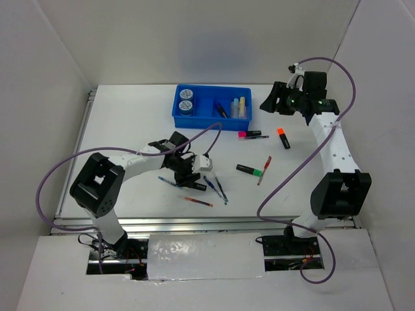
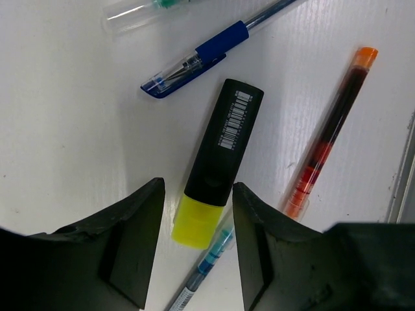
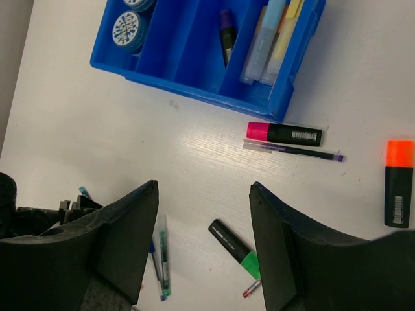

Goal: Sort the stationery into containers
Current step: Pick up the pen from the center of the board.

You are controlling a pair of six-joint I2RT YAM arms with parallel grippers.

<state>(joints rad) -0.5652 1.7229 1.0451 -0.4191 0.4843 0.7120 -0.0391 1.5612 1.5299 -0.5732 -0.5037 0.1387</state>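
Observation:
The yellow-capped highlighter with a black body lies flat on the table. My left gripper is open, one finger on each side of its yellow cap, with narrow gaps showing on both sides. A pale-blue pen lies under the cap. A blue pen and an orange pen lie close by. From above, the left gripper is low over this cluster. My right gripper is open and empty, high beside the blue tray, which holds discs, a purple marker and pale markers.
Loose on the table are a pink highlighter, an orange highlighter, a green highlighter, a red pen and a thin purple pen. The blue tray stands at the back centre. Purple cables loop over both arms.

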